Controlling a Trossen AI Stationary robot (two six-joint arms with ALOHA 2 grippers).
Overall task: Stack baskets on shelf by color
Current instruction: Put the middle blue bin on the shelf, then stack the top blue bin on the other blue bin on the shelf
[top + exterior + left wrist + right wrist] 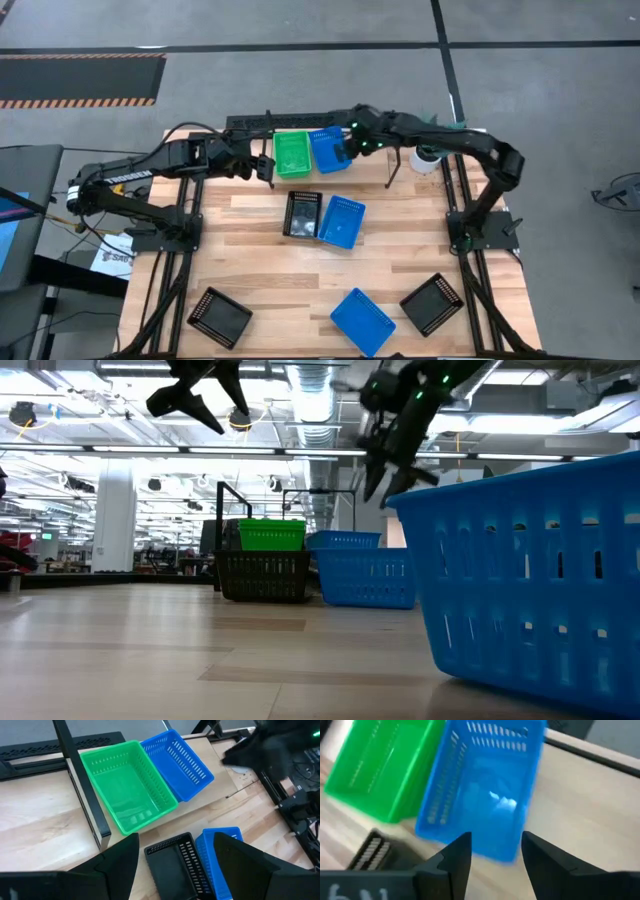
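A green basket (293, 153) and a blue basket (328, 150) stand side by side at the table's far edge, by the black shelf frame (262, 121). Whether they rest on its rails, I cannot tell. A black basket (303, 213) and a second blue basket (342, 221) lie mid-table. My left gripper (262, 168) hovers open left of the green basket (127, 790). My right gripper (496, 837) hovers open over the near end of the far blue basket (480, 785).
Near the front edge lie a black basket (219, 315), a blue basket (362, 320) and another black basket (432, 303). A white pot (428, 158) stands at the far right, under the right arm. A shelf post (80, 775) rises beside the green basket.
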